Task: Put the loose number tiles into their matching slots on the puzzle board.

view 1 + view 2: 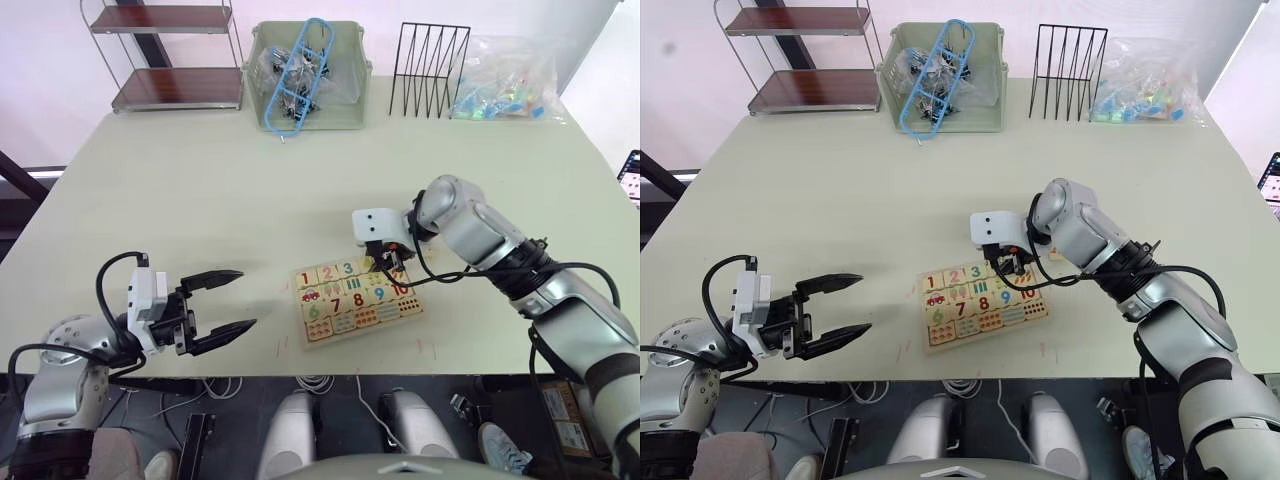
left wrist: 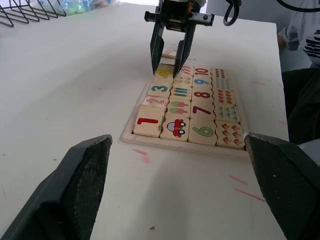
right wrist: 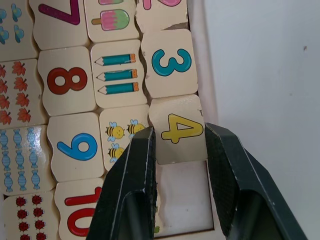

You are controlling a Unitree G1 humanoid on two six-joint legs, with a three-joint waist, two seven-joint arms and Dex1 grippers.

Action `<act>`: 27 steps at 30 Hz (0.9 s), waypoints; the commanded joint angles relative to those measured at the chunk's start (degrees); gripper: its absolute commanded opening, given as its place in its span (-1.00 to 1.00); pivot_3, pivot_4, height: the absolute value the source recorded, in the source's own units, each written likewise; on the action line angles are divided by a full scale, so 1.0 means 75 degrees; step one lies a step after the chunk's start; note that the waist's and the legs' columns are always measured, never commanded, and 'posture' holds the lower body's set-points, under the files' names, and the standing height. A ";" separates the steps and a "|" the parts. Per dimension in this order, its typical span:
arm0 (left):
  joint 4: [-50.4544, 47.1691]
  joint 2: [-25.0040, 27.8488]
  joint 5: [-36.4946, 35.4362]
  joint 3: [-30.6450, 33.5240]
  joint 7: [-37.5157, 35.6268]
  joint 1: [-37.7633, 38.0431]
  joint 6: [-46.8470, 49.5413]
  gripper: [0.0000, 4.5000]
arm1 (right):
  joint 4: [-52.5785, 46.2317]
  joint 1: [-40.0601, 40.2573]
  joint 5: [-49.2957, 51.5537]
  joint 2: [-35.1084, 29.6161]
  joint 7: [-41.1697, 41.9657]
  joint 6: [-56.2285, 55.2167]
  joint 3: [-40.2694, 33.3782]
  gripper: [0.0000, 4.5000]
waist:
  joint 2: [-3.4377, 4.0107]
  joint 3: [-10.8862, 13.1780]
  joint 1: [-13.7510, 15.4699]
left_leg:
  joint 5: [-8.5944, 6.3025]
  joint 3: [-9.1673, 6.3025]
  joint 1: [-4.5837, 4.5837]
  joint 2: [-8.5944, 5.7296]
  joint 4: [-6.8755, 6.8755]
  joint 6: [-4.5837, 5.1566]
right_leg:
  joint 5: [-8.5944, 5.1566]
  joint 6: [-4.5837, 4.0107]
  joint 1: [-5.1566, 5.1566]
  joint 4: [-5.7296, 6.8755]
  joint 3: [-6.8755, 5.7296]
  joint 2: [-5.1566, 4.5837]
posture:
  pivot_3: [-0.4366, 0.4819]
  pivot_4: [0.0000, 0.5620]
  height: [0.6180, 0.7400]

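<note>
The right gripper (image 3: 177, 150) pinches the 4 tile (image 3: 177, 129) over its slot on the puzzle board (image 1: 357, 297), beside the 3, seemingly to seat it; the left gripper (image 1: 225, 302) hovers spread, well apart.

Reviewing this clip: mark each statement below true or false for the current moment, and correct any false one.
1. The right gripper has its fingers either side of the 4 tile. True.
2. The left gripper holds a tile. False: it is open and empty, off to the left of the puzzle board.
3. Tiles 1, 2 and 3 sit in the board's row. True.
4. The slot after the 4 is filled with the 5 tile. False: that slot is bare wood.
</note>
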 commanded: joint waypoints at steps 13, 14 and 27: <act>-0.0540 0.0033 -0.0124 0.0023 0.0285 -0.0149 0.0248 1.00 | 0.0111 -0.0080 -0.0067 -0.0063 0.0148 -0.0364 -0.0151 0.97 | 0.0000 0.0000 0.0002 | 0.0000 0.0000 0.0000 0.0000 0.0001 0.0000 | 0.0000 0.0000 0.0001 0.0000 0.0000 0.0000 | -0.05 -0.47 1.00; -0.0545 0.0029 -0.0117 0.0011 0.0295 -0.0173 0.0264 1.00 | 0.0129 -0.0091 -0.0078 -0.0072 0.0150 -0.0381 -0.0164 0.99 | 0.0000 0.0000 0.0002 | 0.0000 0.0000 0.0001 0.0000 0.0001 0.0000 | 0.0000 0.0000 0.0003 0.0000 0.0000 0.0000 | -0.05 -0.47 1.00; -0.0518 0.0055 -0.0133 -0.0074 0.0301 -0.0383 0.0361 1.00 | -0.0025 -0.0153 0.0126 -0.0335 0.0162 -0.0232 -0.0754 0.99 | 0.0000 0.0000 0.0005 | 0.0000 -0.0001 -0.0001 -0.0001 0.0003 0.0000 | 0.0000 0.0000 0.0002 0.0000 0.0000 0.0000 | -0.05 -0.47 1.00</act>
